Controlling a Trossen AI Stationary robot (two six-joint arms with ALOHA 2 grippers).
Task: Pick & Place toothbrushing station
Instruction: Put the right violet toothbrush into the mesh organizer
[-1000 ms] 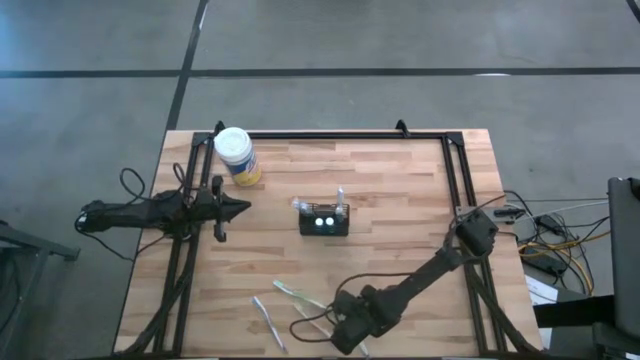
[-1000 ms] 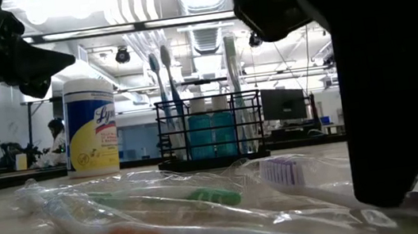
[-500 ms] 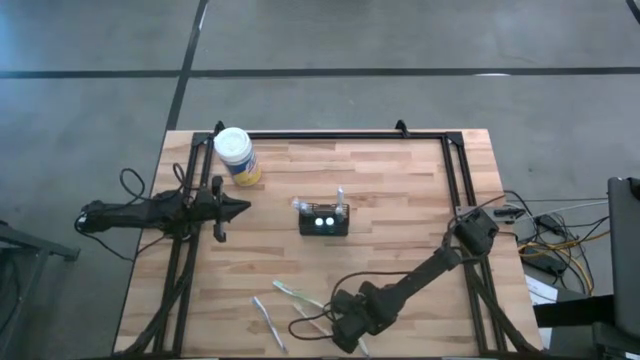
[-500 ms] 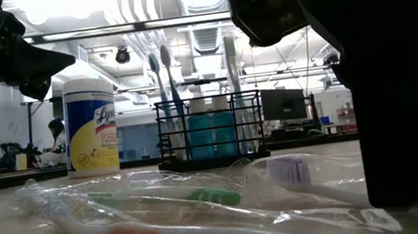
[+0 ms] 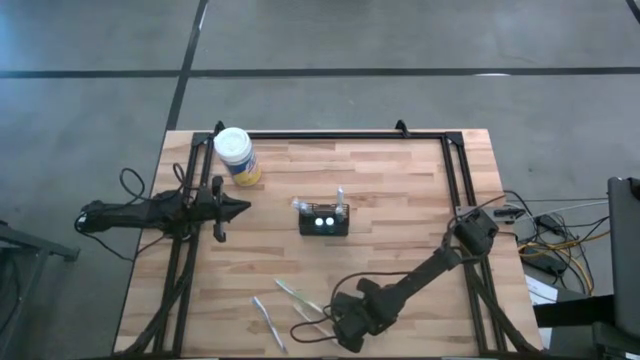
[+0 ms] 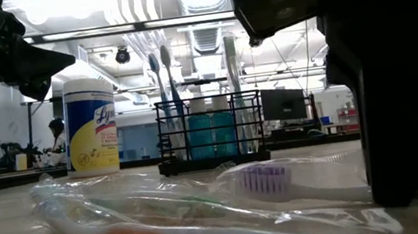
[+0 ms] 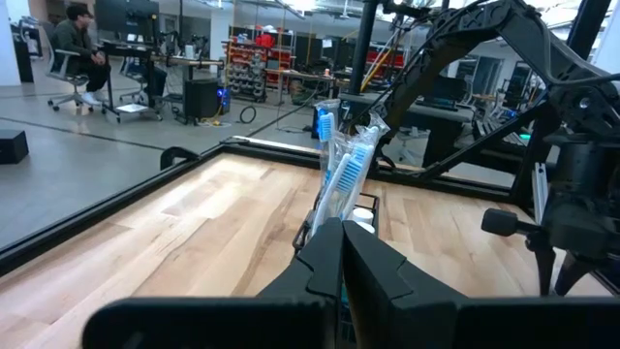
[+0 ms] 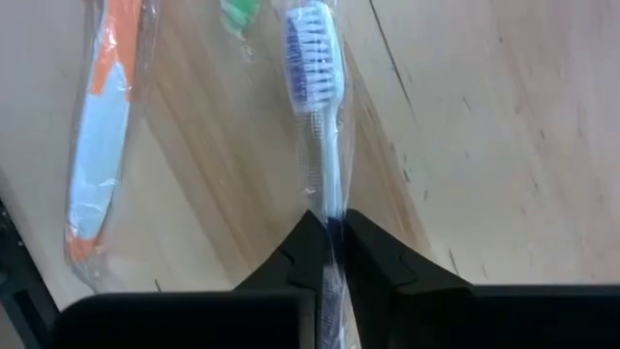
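Two dark robot arms work a wooden bench (image 5: 400, 200), largest feature in the overhead view. The right end effector (image 8: 329, 233), low at the bench's near edge, has its fingers clamped on the handle of a plastic-wrapped white toothbrush with purple bristles (image 8: 315, 107), which lies on the wood beside an orange-and-blue wrapped toothbrush (image 8: 102, 145). The left end effector (image 5: 243, 208), fingers pressed together and holding nothing, hovers above the bench's left side. A yellow wipes canister with a white lid (image 5: 236, 155) stands at the far left corner. The black wire-mesh caddy (image 5: 325, 220) sits near the bench's centre, toothbrushes (image 6: 166, 82) upright inside.
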